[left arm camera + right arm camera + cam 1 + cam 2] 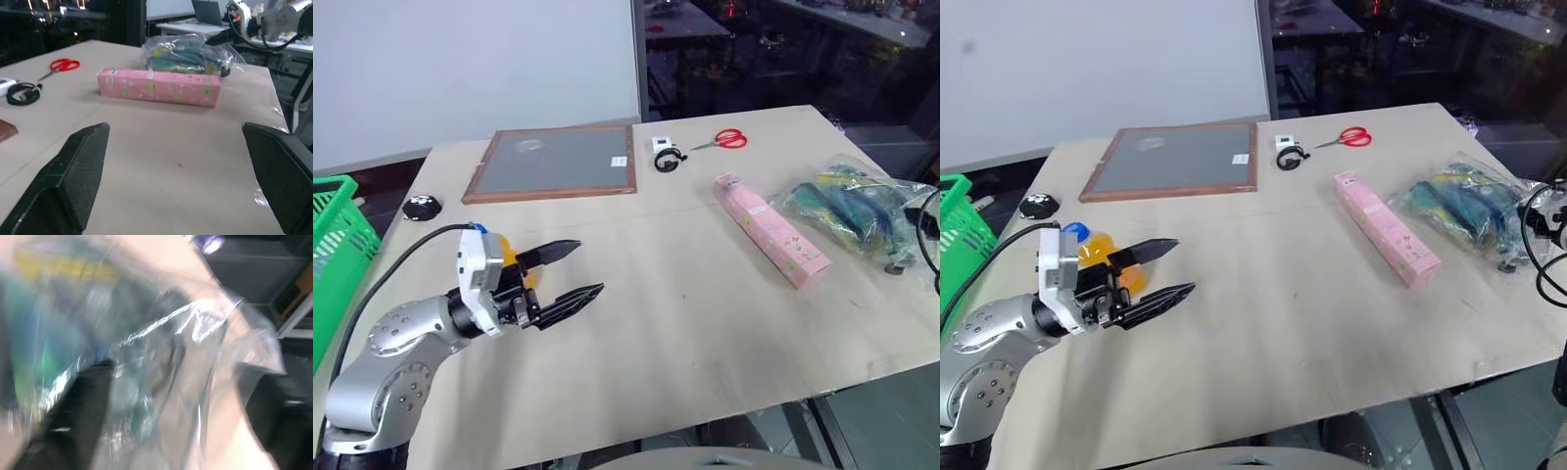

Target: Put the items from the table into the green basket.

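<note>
I see a pale wood table standing before a plain white wall panel, with dark glass beyond its far right edge catching small reflected lights, and another desk carrying a laptop off to the side.

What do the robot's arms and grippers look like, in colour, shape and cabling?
The left arm is rounded silver-grey metal with bolted joint housings. A black cable loops along it to a white wrist block. The left gripper has two black tapered jaws, dimpled on their inner faces. At the table's right edge, the right arm's white-and-grey wrist carries looping black cables.
</note>
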`<act>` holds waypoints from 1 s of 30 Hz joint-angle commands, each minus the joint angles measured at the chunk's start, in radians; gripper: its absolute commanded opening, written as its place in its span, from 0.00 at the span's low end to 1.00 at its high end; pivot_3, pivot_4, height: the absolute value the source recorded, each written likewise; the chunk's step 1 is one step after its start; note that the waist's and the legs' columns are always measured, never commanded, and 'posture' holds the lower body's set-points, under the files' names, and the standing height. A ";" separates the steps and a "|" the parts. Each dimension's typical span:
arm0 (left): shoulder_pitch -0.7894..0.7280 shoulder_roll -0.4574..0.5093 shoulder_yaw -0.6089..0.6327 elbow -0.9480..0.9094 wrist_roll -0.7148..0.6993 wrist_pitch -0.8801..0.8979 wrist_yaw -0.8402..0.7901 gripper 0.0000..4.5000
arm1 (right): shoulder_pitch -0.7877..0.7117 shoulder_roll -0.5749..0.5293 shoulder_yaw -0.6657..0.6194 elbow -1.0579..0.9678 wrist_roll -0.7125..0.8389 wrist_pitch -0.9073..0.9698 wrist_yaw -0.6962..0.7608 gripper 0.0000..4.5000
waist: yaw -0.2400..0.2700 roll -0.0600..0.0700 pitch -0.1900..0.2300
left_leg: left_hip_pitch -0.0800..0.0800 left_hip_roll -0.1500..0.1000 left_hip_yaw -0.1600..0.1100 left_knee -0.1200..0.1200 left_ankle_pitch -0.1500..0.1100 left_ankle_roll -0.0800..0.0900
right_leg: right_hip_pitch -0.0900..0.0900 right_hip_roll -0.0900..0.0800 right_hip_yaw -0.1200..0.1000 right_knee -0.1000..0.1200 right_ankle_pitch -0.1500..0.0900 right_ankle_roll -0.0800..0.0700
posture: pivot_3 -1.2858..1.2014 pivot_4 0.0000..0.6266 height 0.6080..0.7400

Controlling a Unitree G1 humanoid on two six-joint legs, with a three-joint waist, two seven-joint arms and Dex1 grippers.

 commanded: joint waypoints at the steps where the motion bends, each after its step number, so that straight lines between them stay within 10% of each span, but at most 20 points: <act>1: 0.000 0.004 0.020 -0.012 -0.004 -0.015 -0.007 1.00 | -0.007 -0.092 0.013 -0.106 -0.011 -0.011 0.130 1.00 | 0.000 0.000 0.000 | 0.000 0.000 0.000 0.000 0.000 0.000 | 0.000 0.000 0.000 0.001 0.000 0.000 | 0.52 0.00 1.00; 12: 0.005 -0.003 0.013 -0.003 0.013 -0.028 -0.011 1.00 | 0.001 -0.055 -0.038 -0.462 0.169 0.182 0.338 1.00 | -0.026 -0.002 0.000 | 0.013 0.002 0.010 0.000 0.000 0.000 | 0.007 0.003 0.009 0.005 -0.005 0.002 | 0.52 0.00 1.00; 20: 0.066 -0.008 0.046 -0.034 0.044 -0.035 0.018 1.00 | 0.076 0.216 0.034 -0.792 0.253 0.409 0.182 1.00 | -0.015 -0.011 -0.003 | 0.014 0.004 0.009 0.000 0.000 0.000 | 0.007 0.005 0.010 0.005 -0.004 0.003 | 0.54 0.00 1.00; 30: 0.153 -0.005 0.116 -0.084 0.041 -0.035 0.043 1.00 | 0.005 0.326 0.220 -0.688 0.129 0.497 0.070 1.00 | 0.042 -0.013 -0.002 | 0.012 0.003 0.009 0.000 -0.001 0.001 | 0.005 0.004 0.009 0.004 -0.005 0.001 | 0.57 0.00 1.00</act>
